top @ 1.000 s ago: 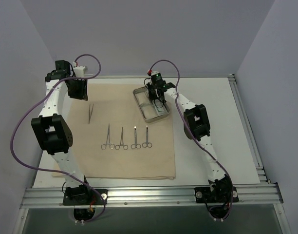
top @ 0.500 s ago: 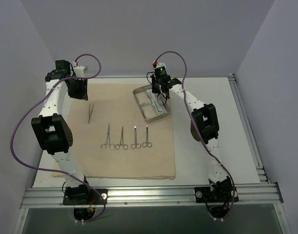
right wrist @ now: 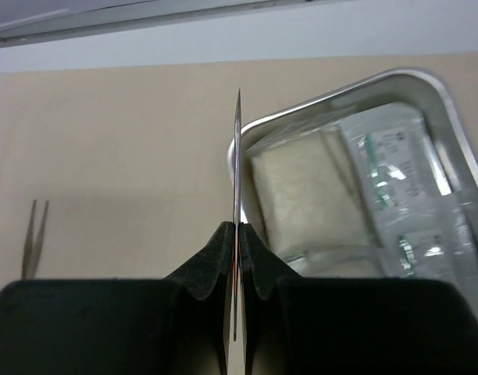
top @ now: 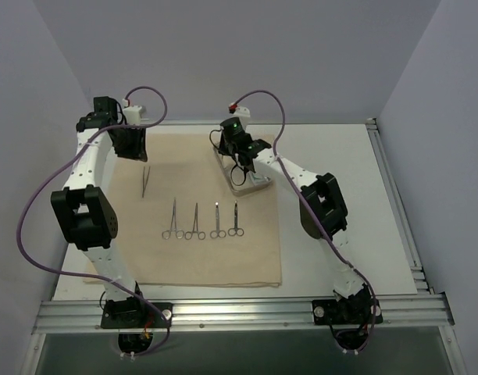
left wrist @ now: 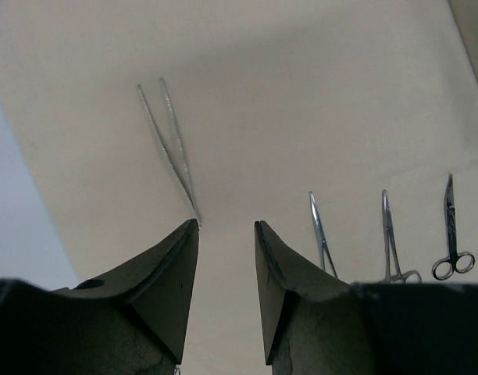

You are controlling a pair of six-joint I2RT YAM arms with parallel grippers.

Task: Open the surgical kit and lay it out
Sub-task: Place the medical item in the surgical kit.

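Steel tool (right wrist: 237, 148), thin, stiff, light and likely slippery, is clamped edge-on in the right gripper (right wrist: 236, 228) over the cloth (right wrist: 122, 141) at the tray (right wrist: 426, 78) rim, best held mid-shank, while the left gripper (left wrist: 226, 225) hangs parted near the tweezers (left wrist: 170, 144).

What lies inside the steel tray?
The steel tray holds a white gauze pad and clear packets. The right gripper, shut on a thin metal tool, hides its near end.

Cloth wrap (top: 208, 266) flat on bench (top: 379, 219): tweezers (top: 145, 180) rear left, four ringed instruments (top: 196, 223) in a row at centre, tray (right wrist: 333, 92) rear right. In tray: gauze pad (right wrist: 301, 195) left, two packets (right wrist: 399, 180) right. Thin instrument (right wrist: 237, 156), in the jaws of the right gripper (right wrist: 235, 234), over tray's left rim.
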